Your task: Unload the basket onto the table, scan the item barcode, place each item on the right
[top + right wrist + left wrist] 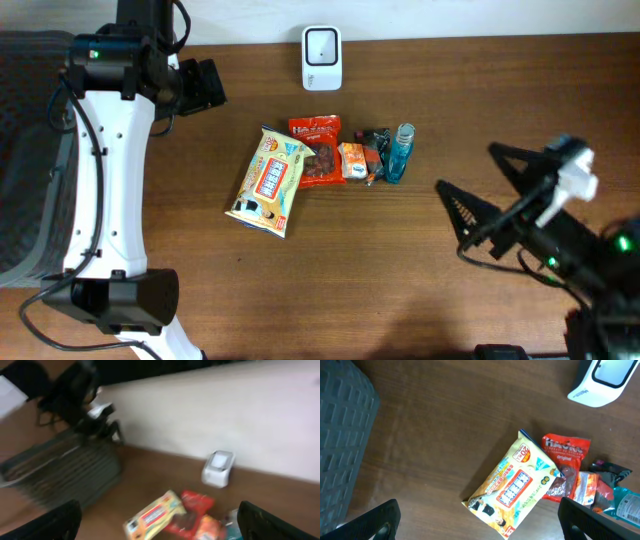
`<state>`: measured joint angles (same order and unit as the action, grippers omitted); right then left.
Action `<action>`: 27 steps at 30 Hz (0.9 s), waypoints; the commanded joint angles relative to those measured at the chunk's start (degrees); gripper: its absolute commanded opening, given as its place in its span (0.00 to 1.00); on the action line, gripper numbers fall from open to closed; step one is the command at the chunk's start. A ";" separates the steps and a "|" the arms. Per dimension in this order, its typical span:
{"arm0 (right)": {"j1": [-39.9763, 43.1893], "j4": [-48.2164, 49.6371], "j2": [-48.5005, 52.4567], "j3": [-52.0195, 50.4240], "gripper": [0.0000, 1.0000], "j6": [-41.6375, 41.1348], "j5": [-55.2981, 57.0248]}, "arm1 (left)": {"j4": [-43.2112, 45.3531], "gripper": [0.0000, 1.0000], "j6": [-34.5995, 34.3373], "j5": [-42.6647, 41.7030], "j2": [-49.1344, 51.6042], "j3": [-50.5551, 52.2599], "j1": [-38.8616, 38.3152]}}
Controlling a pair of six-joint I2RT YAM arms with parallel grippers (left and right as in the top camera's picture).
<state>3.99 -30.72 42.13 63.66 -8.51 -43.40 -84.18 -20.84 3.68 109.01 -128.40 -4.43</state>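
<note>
Overhead, the left gripper (205, 85) and right gripper (470, 170) are seen spread wide and empty. The yellow snack packet (270, 180) lies mid-table, at seven o'clock of the scanner (321, 45). It is judged light, soft and slippery, and is best pinched at a sealed edge.

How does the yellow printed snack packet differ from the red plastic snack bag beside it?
The yellow printed snack packet is clearly larger than the red plastic snack bag. The yellow packet lies slanted, while the red bag sits nearly square to the table's far edge. Both lie flat on the brown wooden table, touching each other.
</note>
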 commanded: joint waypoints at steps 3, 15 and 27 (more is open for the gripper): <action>0.15 4.72 7.78 1.03 0.98 -3.52 -12.72 | 0.11 0.99 -0.57 0.63 0.15 0.15 0.15; -14.23 -38.84 39.87 38.14 0.98 0.35 22.47 | 0.11 0.99 -0.57 0.63 0.15 0.15 0.15; -21.22 -27.89 57.53 38.12 0.96 -14.99 44.83 | 0.09 0.99 -0.57 0.63 0.15 0.15 0.11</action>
<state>-16.88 -59.94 97.36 100.51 -20.10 -3.01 -84.18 -20.84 3.70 109.03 -128.38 -4.43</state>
